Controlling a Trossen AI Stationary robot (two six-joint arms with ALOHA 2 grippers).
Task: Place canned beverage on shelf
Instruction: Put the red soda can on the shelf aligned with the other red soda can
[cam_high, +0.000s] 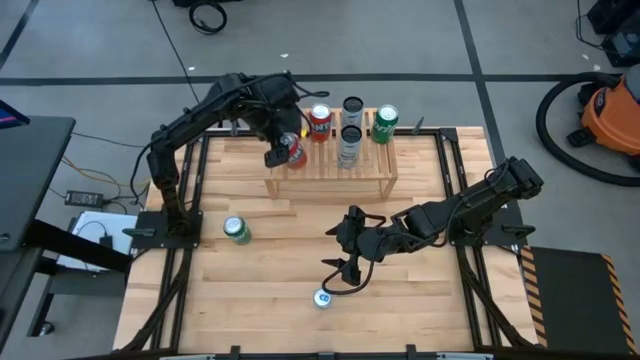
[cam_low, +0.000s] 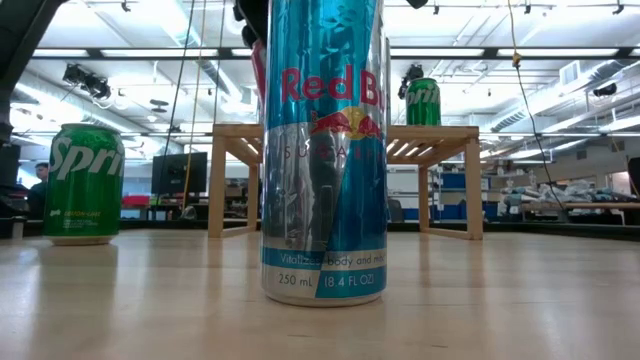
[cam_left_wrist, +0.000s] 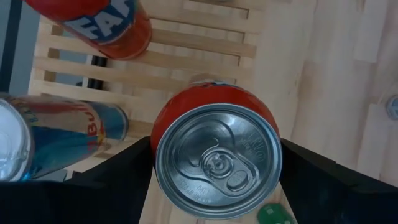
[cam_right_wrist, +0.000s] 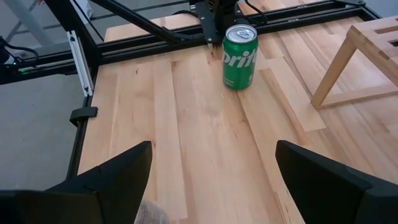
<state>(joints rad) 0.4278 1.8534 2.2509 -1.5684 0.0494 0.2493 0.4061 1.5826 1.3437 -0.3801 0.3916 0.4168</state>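
The light wooden slatted shelf (cam_high: 335, 168) stands at the table's far middle. My left gripper (cam_high: 283, 152) is shut on an orange can (cam_left_wrist: 214, 158) over the left end of the shelf's top. An orange can (cam_high: 320, 122), two silver-blue cans (cam_high: 352, 108) (cam_high: 349, 145) and a green can (cam_high: 385, 122) stand on the shelf. A green Sprite can (cam_high: 236, 230) stands on the table at the left. A blue Red Bull can (cam_high: 322, 297) stands near the front edge. My right gripper (cam_high: 347, 257) is open and empty, just beyond the blue can. My left gripper pinches the orange can's side wall (cam_left_wrist: 163, 140) between its two fingers (cam_left_wrist: 118, 171), just below the top rim. The fingers come from above, pointing down, and the can's lid faces the wrist camera. The can's bottom is over the shelf's slats; whether it rests there is hidden.
The Red Bull can fills the middle of the low view (cam_low: 322, 150), with the Sprite can (cam_low: 85, 185) to its left and the shelf (cam_low: 440, 135) behind. Black frame rails (cam_high: 455, 170) run along the table's sides. Bare wood lies between the shelf and the front edge.
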